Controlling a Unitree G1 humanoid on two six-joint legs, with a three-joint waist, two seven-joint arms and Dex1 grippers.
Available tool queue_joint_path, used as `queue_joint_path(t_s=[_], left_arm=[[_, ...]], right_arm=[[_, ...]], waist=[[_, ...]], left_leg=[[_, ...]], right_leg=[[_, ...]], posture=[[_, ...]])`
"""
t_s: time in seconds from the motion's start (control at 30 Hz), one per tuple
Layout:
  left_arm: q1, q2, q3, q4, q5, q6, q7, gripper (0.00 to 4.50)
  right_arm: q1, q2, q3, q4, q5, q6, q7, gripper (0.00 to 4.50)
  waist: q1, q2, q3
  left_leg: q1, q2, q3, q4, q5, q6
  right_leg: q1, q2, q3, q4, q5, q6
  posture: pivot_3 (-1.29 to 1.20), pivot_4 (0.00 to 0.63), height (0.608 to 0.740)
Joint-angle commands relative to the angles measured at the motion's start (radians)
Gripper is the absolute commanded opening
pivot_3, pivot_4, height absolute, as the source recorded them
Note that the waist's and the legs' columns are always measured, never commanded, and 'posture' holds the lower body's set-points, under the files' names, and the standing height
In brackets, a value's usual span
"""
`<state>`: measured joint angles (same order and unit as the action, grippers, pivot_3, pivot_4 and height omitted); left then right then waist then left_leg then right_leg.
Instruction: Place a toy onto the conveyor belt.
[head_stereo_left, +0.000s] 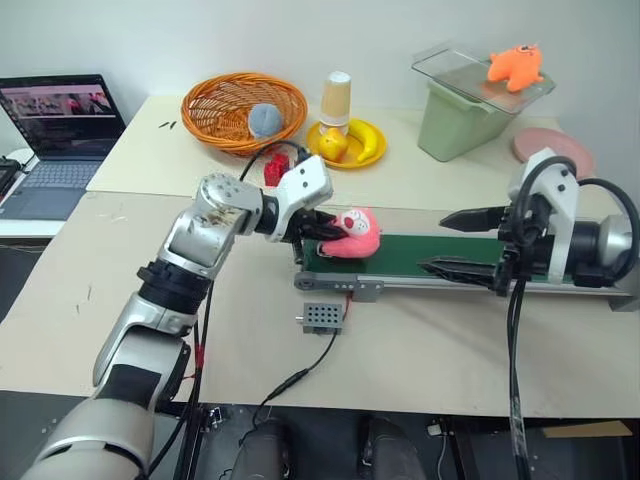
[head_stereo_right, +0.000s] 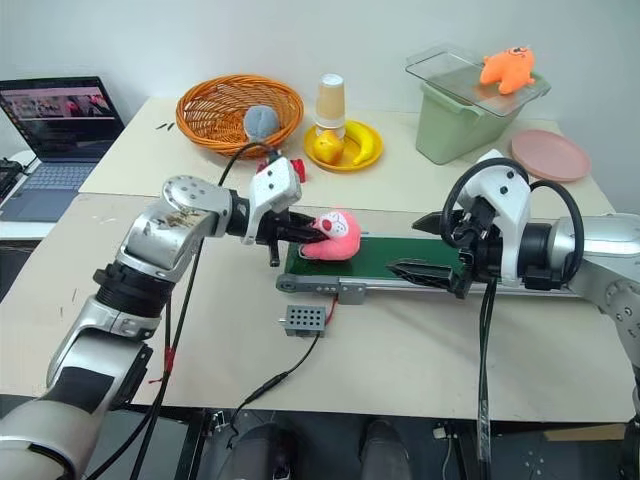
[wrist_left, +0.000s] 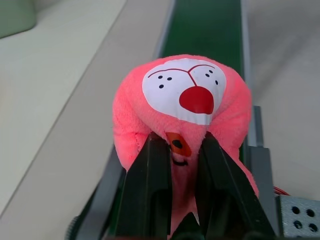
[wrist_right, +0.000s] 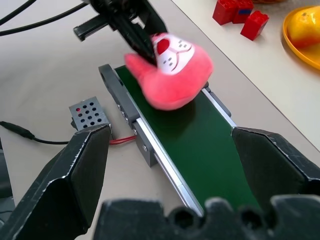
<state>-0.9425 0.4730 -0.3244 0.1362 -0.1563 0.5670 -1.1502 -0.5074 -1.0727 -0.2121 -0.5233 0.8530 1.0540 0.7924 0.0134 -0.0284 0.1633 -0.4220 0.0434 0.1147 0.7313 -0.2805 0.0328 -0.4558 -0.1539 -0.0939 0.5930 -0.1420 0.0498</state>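
A pink plush toy with a white face and red nose hangs at the left end of the conveyor belt, a long dark green strip in a grey frame. My left gripper is shut on the toy's lower edge; in the left wrist view its fingers pinch the plush over the belt. Whether the toy touches the belt I cannot tell. My right gripper is open over the belt's right part, with nothing between its fingers, pointing at the toy.
A grey perforated control box with a cable sits in front of the belt. Behind it are red bricks, an orange basket, a yellow plate, a green bin with an orange toy, and a pink plate. A laptop stands far left.
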Motion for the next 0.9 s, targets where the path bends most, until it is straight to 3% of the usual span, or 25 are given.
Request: queue_joint_path(t_s=[0.03, 0.07, 0.1, 0.37, 0.73, 0.9], left_arm=[[0.001, 0.005, 0.000, -0.050, 0.003, -0.018, 0.000, 1.20], [0.002, 0.004, 0.001, -0.051, 0.002, -0.014, 0.003, 1.28], [0.001, 0.003, 0.003, -0.052, -0.004, -0.006, 0.002, 1.77], [-0.028, 0.015, 0.025, -0.073, -0.014, 0.014, 0.007, 4.44], [-0.183, 0.021, 0.194, -0.056, -0.114, 0.193, 0.081, 4.44], [-0.181, 0.052, 0.254, -0.059, -0.135, 0.260, 0.147, 4.44]], right_arm=[[-0.003, -0.008, -0.051, -0.023, 0.023, 0.005, -0.013, 4.50], [-0.002, -0.009, -0.052, -0.024, 0.025, 0.005, -0.014, 4.50], [-0.002, -0.011, -0.053, -0.023, 0.027, 0.005, -0.016, 4.50], [-0.010, -0.017, -0.044, -0.014, 0.028, -0.001, -0.012, 4.50], [0.019, -0.067, -0.042, 0.000, 0.000, -0.021, 0.035, 4.50], [0.054, -0.121, -0.057, 0.011, -0.049, -0.040, 0.068, 4.50]], waist=[[0.000, 0.000, 0.000], [0.000, 0.000, 0.000], [0.000, 0.000, 0.000], [0.000, 0.000, 0.000], [0.000, 0.000, 0.000], [-0.001, 0.000, 0.000]], left_leg=[[0.000, 0.000, 0.000, 0.000, 0.000, 0.000], [0.000, 0.000, 0.000, 0.000, 0.000, 0.000], [0.000, 0.000, 0.000, 0.000, 0.000, 0.000], [0.000, 0.000, -0.001, 0.000, 0.000, 0.001], [0.000, 0.000, -0.001, 0.000, -0.001, 0.001], [0.000, 0.000, -0.001, 0.000, 0.000, 0.001]], right_leg=[[0.000, 0.000, 0.000, 0.000, 0.000, 0.000], [0.000, 0.000, 0.000, 0.000, 0.000, 0.000], [0.000, 0.000, 0.000, 0.000, 0.000, 0.000], [0.000, 0.000, 0.000, 0.000, 0.000, 0.000], [0.000, 0.000, 0.000, 0.000, 0.000, 0.000], [0.000, 0.000, 0.000, 0.000, 0.000, 0.000]], posture=[[0.00, 0.150, 0.740], [0.00, 0.150, 0.740], [0.00, 0.150, 0.740], [0.00, 0.150, 0.740], [0.00, 0.150, 0.740], [0.00, 0.150, 0.740]])
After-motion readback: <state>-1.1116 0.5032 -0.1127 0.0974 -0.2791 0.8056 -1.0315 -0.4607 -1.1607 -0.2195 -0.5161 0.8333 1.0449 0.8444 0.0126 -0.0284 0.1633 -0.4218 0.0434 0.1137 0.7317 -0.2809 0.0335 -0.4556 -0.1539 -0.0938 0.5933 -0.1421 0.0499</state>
